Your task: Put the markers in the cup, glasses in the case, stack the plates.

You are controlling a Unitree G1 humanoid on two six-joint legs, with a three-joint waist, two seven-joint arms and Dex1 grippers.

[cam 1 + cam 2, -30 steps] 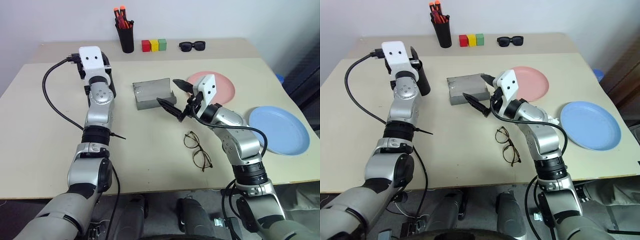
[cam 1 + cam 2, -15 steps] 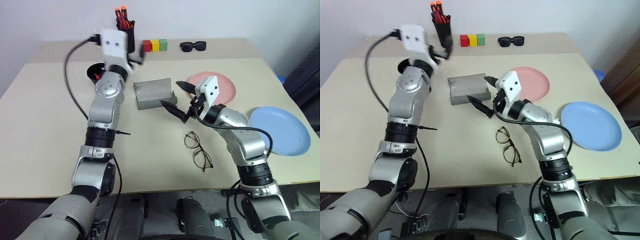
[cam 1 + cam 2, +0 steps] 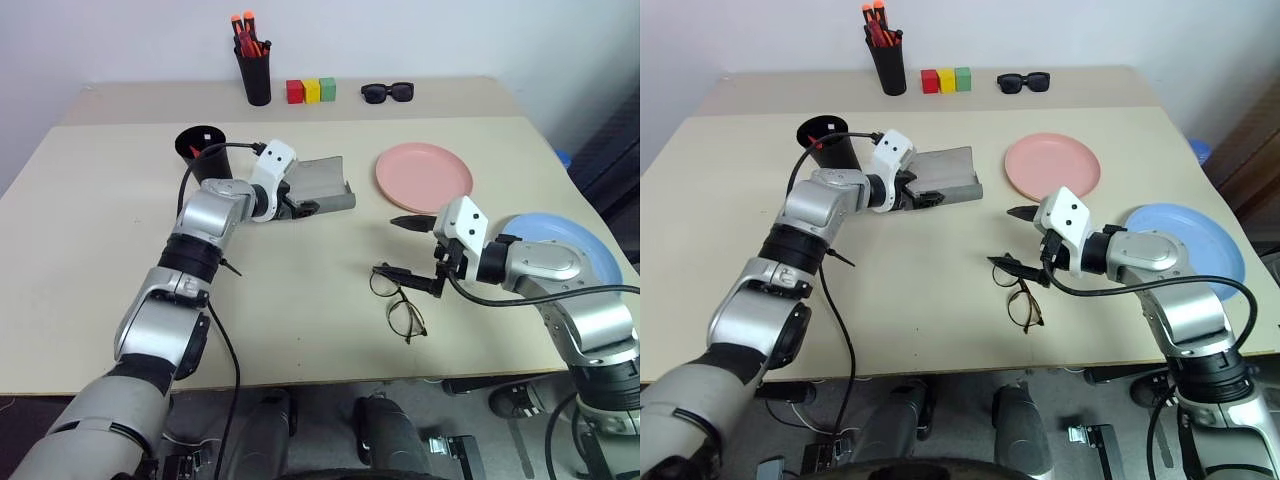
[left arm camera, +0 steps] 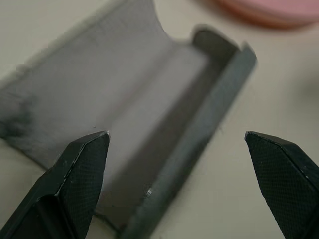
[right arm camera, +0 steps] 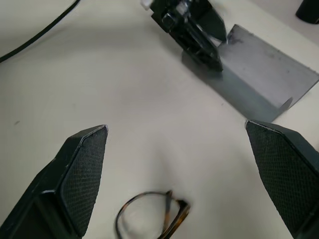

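Right claw (image 3: 413, 255) spread wide above and beside the glasses (image 3: 397, 298), not yet lined up to pinch; left claw (image 3: 300, 205) gaping at the open case (image 3: 322, 185), likely steadying it.

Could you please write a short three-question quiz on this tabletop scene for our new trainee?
1. True or false: the glasses already lie inside the case.
2. Which gripper is at the case: A) left gripper B) right gripper?
3. Fill in: the pink plate and the blue plate lie ____, not stacked.

Key: 1 false, they lie on the table; 2 A; 3 apart.
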